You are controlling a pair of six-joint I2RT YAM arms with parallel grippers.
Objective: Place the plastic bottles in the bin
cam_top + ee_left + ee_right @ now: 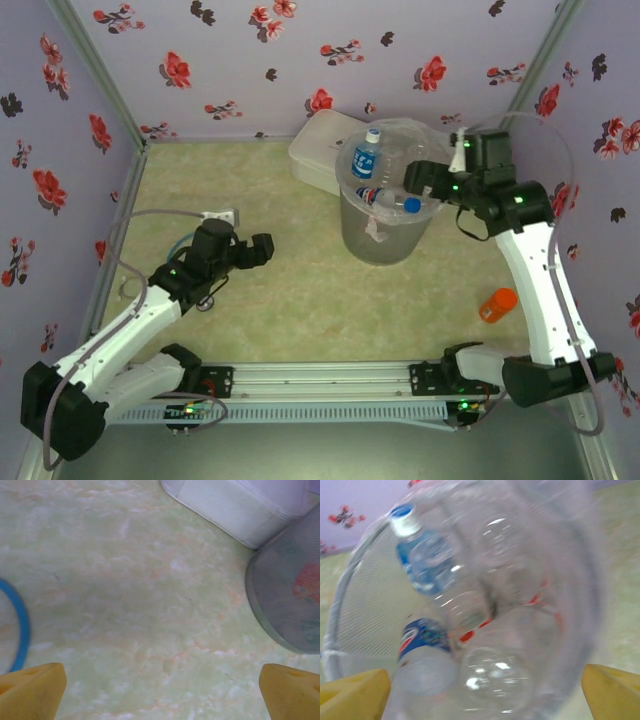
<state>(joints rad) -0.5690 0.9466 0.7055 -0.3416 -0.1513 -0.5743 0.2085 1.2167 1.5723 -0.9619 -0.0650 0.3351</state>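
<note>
— Where's the bin [385, 240]?
— Right under the right gripper [415, 183]. Its fingers are spread wide and grip nothing, with plastic bottles [368, 158] piled just beyond them.
— And the left gripper [260, 250]?
— Wide open and empty, with the bin ahead to its right. An orange bottle [497, 304] lies well apart from both.

Translucent grey bin [385, 240], bag-lined, upright on the counter. Holds clear bottles: blue-labelled bottle [367, 158] leaning at far rim, cap up; blue-capped bottle [396, 203] lying across. Orange bottle [497, 304] lying well apart, right.
</note>
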